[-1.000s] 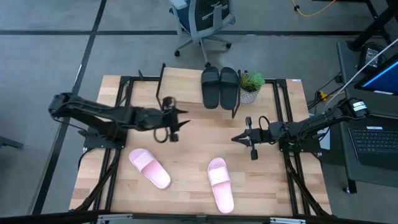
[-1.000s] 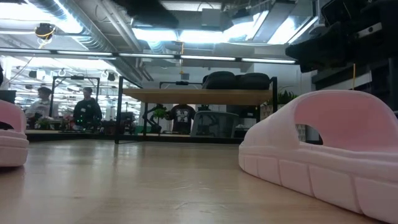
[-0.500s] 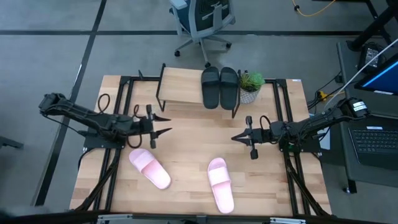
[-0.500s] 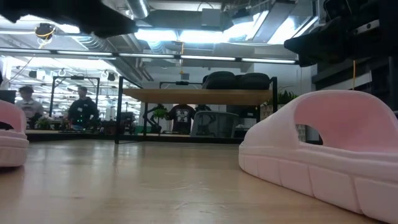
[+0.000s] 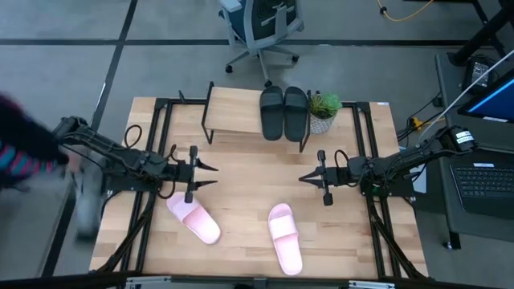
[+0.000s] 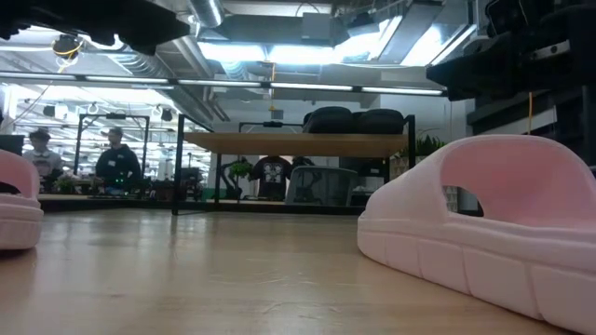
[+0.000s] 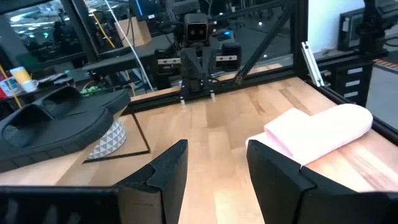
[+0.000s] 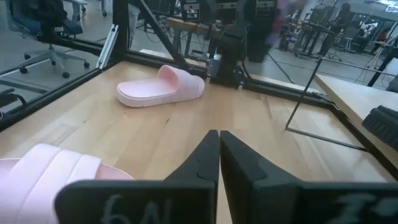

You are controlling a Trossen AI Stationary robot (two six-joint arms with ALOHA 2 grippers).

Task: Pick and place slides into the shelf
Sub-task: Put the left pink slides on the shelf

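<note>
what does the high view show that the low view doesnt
Only the high view shows both grippers in full: the left gripper open above a pink slide, the right gripper shut over bare table. It also shows the empty left part of the shelf, an office chair and a blurred sleeve at the left edge. Only the low view shows ceiling lights and people far behind. Both show the black slides on the shelf, the plant and both pink slides.
</note>
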